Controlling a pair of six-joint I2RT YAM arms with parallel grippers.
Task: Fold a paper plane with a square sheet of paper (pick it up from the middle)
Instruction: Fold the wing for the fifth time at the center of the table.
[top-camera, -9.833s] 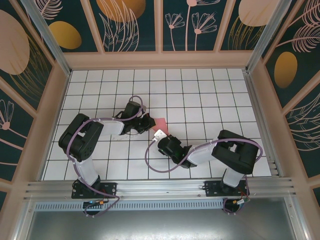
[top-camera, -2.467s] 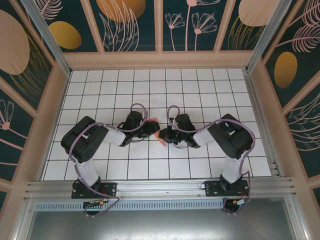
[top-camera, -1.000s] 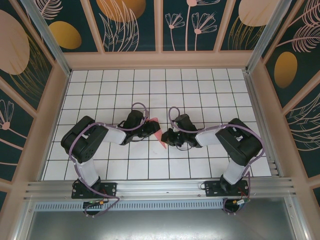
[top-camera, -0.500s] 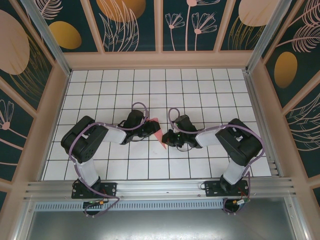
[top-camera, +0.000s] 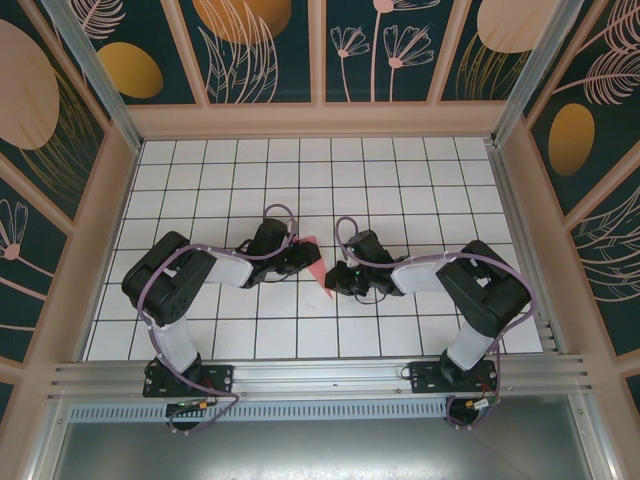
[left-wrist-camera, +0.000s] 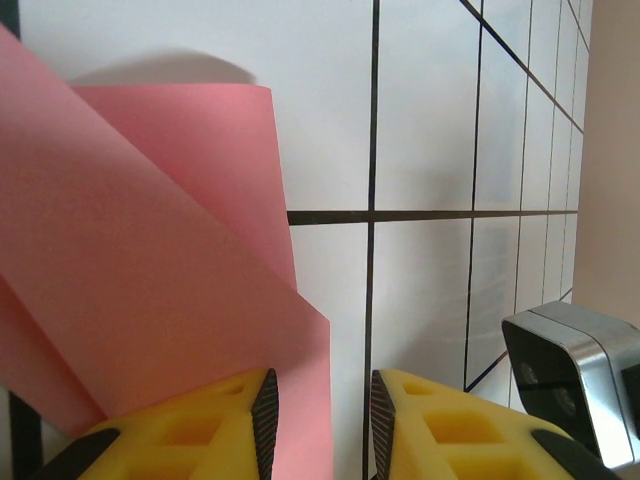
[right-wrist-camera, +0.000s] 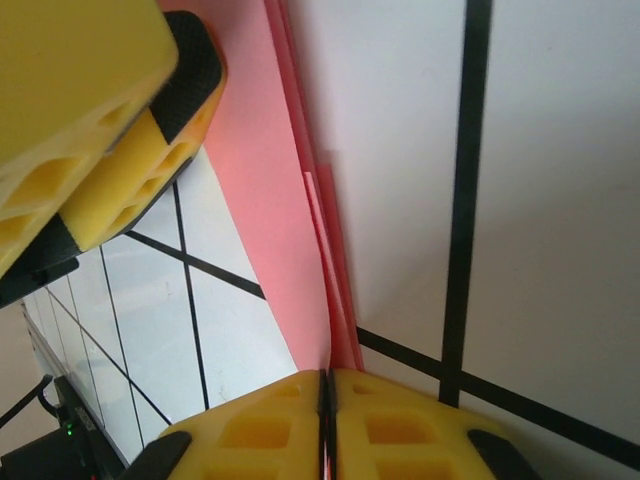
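Within the last two seconds the right gripper has pinched nearly shut on the paper, whose layered folded edge runs straight out from between its closed jaws. I read that as holding or pressing a crease, with the plane only partly folded so far. Just beyond those tips, the left gripper keeps its jaws partly apart, with a loose pink flap standing in the gap, unclamped. Both arms reach low and inward, wrists facing each other over the middle of the table, and the right elbow has swung slightly outward.
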